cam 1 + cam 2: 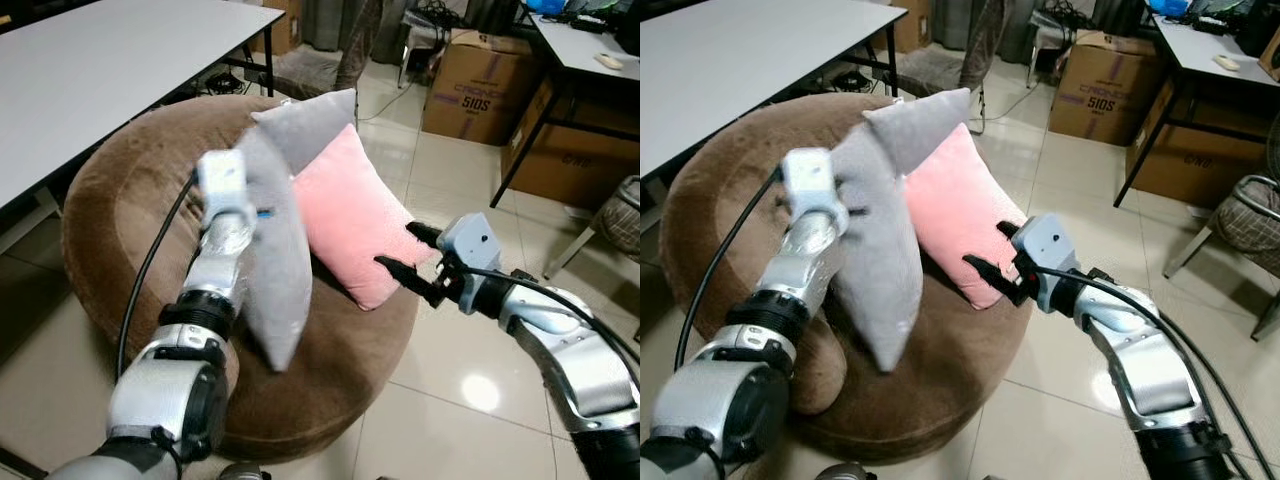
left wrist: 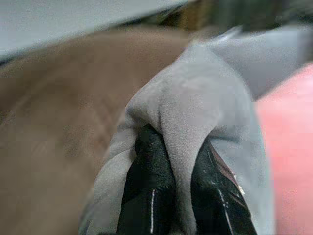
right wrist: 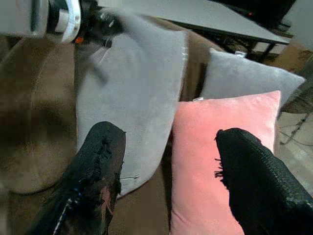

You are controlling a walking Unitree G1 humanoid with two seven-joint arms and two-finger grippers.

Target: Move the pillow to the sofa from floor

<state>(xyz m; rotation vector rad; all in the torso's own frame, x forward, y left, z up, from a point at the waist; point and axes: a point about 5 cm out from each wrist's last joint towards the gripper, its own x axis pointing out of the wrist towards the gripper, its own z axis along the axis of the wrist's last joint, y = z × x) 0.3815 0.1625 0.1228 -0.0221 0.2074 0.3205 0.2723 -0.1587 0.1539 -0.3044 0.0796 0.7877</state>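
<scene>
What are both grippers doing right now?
Left gripper: shut on the grey pillow.
Right gripper: open, by the pink pillow.

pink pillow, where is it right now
The pink pillow leans on the brown sofa, right of the grey pillow held by the left gripper, just ahead of the open right gripper.

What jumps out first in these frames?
The left gripper is shut on a fold of a grey pillow, holding it up over the round brown sofa. A pink pillow leans on the seat beside it, with a second grey pillow behind. The right gripper is open, just in front of the pink pillow.
</scene>
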